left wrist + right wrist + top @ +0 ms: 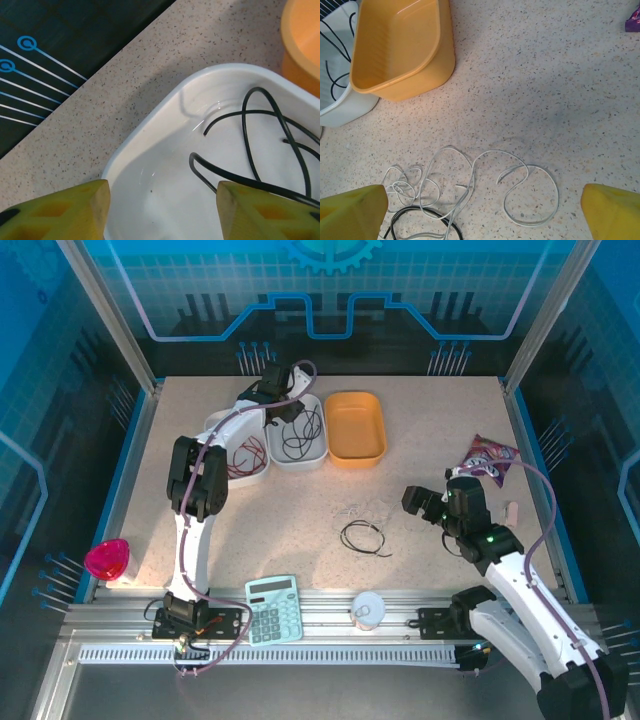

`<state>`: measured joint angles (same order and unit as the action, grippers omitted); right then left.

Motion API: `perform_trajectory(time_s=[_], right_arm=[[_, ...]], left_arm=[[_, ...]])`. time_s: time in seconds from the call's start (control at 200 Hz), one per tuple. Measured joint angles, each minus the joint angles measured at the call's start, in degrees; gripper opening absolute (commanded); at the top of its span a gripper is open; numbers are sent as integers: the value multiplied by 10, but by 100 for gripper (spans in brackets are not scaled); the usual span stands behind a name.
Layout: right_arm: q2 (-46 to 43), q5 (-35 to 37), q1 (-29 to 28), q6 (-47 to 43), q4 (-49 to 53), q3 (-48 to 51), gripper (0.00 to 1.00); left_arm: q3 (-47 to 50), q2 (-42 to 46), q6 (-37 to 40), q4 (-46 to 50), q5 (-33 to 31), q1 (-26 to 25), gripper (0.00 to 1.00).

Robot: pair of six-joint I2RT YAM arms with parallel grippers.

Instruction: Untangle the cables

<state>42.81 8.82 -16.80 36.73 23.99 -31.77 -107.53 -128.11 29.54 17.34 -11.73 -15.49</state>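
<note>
The cables lie in three places. Thin red strands (246,456) fill the left white tray (222,423). A black cable (299,436) loops in the middle white tray (318,454), and in the left wrist view this black cable (260,145) lies on the tray's floor (165,165). My left gripper (287,412) hovers over that tray, open (162,212), with nothing between its fingers; the black strand passes just by the right finger (260,210). On the table a white cable (480,180) tangles with a black loop (417,215) (362,538). My right gripper (415,503) stands open (484,210) above them.
An orange tray (356,427) (400,45) stands right of the white trays. A purple packet (491,454) lies at the far right. Along the near edge sit a pink object (107,559), a calculator (273,608) and a small white cup (367,609).
</note>
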Motion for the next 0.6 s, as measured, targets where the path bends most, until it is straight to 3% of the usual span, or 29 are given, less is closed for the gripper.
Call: perform_trajectory(time_s=[0.13,0.295,0.42,0.6], right_arm=[[10,0,0,2,0,-4,100],[18,-2,0,4,0,-5,100],[18,-2,0,6,0,-5,100],[18,-3,0,8,0,-5,100]], left_arm=[[8,9,-6,2,1,0,81],[39,50,-9,4,0,0,86],[60,86,-10,3,0,0,98],[98,134,-21,4,0,0,99]])
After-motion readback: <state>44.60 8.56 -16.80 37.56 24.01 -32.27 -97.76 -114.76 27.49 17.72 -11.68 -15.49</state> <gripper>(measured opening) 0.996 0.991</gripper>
